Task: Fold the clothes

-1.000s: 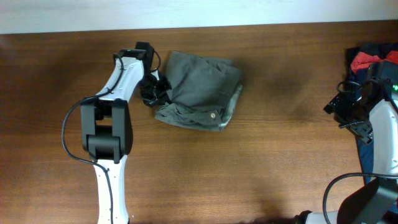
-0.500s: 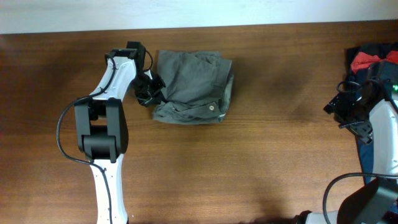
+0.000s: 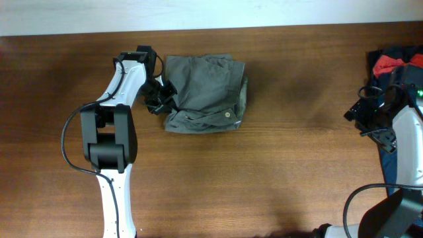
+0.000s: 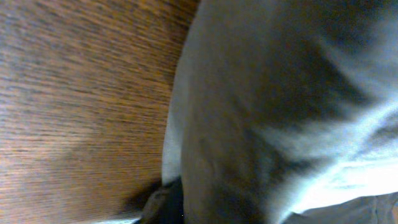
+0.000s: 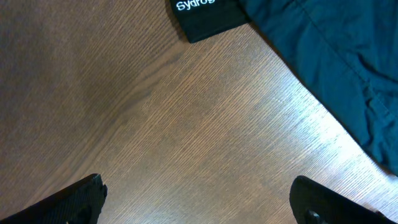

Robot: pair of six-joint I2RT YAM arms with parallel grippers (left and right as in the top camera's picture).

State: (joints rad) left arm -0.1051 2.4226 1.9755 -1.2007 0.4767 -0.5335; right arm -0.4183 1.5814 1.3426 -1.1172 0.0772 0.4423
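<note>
The clothes (image 3: 206,91) are one grey-olive garment, folded into a rough square at the back centre-left of the table, with a small metal button (image 3: 228,114) near its front edge. My left gripper (image 3: 160,96) is at the garment's left edge and looks shut on the fabric. In the left wrist view the cloth (image 4: 280,106) fills most of the frame, and one dark finger (image 4: 163,204) shows at the bottom beside a pale lining edge. My right gripper (image 3: 369,120) hovers at the far right, open and empty, with its fingers wide apart over bare wood (image 5: 199,202).
A dark navy garment (image 3: 395,51) and a red cloth (image 3: 390,64) lie in a pile at the table's back right corner. The navy garment (image 5: 336,68) and a black label (image 5: 205,15) show in the right wrist view. The wooden table (image 3: 264,178) stretches between both arms.
My left gripper has moved left and pulled the garment's left edge with it. The garment has shifted left and become more compact. The right arm has not moved.
</note>
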